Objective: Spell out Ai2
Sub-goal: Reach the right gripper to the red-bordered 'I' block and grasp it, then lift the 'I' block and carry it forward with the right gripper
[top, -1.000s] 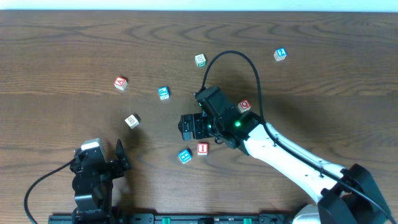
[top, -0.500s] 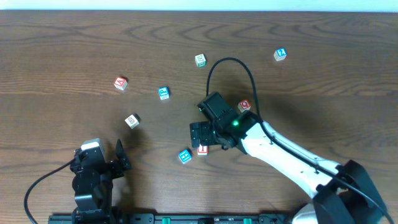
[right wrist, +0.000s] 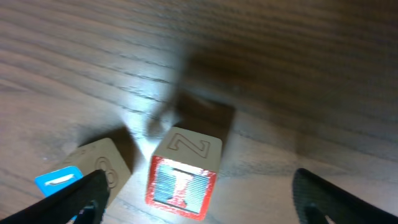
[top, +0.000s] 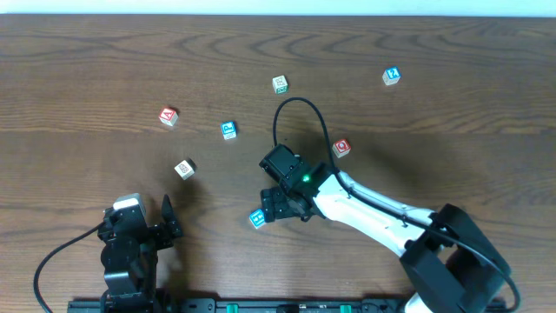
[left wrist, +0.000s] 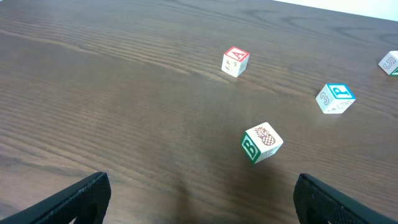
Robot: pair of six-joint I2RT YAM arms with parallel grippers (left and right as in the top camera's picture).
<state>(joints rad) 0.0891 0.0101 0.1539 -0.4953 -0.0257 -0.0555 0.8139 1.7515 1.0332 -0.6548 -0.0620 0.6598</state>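
Observation:
The red A block (top: 168,116) lies at the left and also shows in the left wrist view (left wrist: 235,61). The blue 2 block (top: 391,76) lies at the far right. The red I block (right wrist: 183,177) sits between the open fingers of my right gripper (right wrist: 205,208), which do not touch it. In the overhead view the right gripper (top: 280,207) hides it. My left gripper (top: 165,222) is open and empty near the front left edge, with its fingers low in the left wrist view (left wrist: 199,202).
A blue block (top: 257,218) lies just left of the right gripper, close to the I block (right wrist: 78,174). A blue P block (top: 228,130), a green B block (top: 183,169), a green-edged block (top: 279,84) and a red Q block (top: 341,148) are scattered about.
My right gripper has moved down and toward the front, over the red I block, which it now covers in the overhead view. The left arm has not moved.

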